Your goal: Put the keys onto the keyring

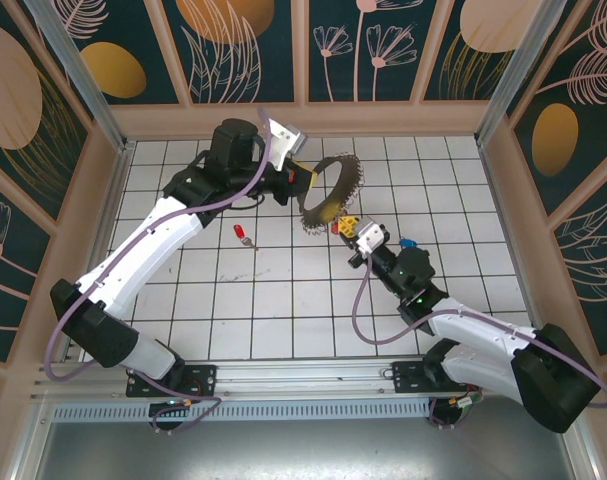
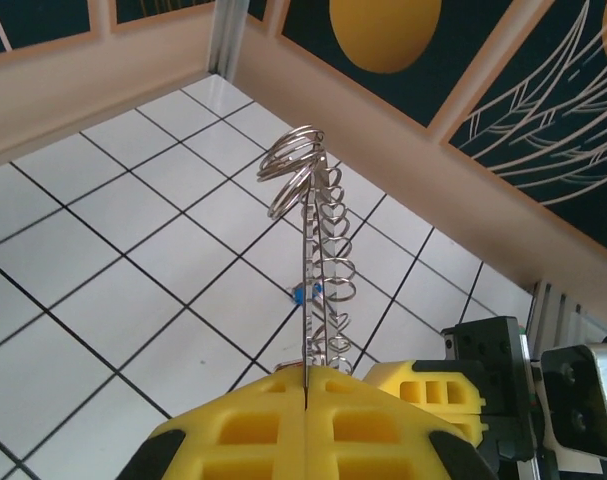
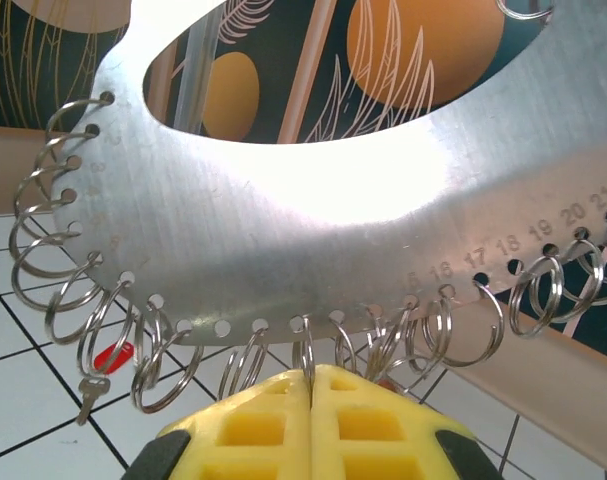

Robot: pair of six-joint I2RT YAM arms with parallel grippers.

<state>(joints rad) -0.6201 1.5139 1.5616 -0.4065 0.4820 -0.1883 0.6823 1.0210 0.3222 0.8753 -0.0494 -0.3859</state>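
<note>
The keyring [image 1: 348, 185] is a flat grey metal loop fringed with small split rings, held upright above the tiles. My left gripper [image 1: 301, 182] is shut on its rim; in the left wrist view the keyring [image 2: 308, 300] stands edge-on out of the shut left gripper [image 2: 306, 385]. My right gripper [image 1: 343, 226] sits at its lower edge. In the right wrist view the right gripper [image 3: 312, 375] is shut on one small ring hanging from the keyring [image 3: 283, 230]. A bit of red [image 3: 385, 378] shows beside its fingers. One red-headed key [image 1: 241, 233] lies on the tiles to the left.
A small blue piece [image 1: 406, 242] lies on the tiles right of the right gripper. The white tiled floor [image 1: 283, 300] is walled by a wooden frame [image 1: 303, 118] on three sides. The left arm [image 1: 173, 235] crosses the left half of the floor.
</note>
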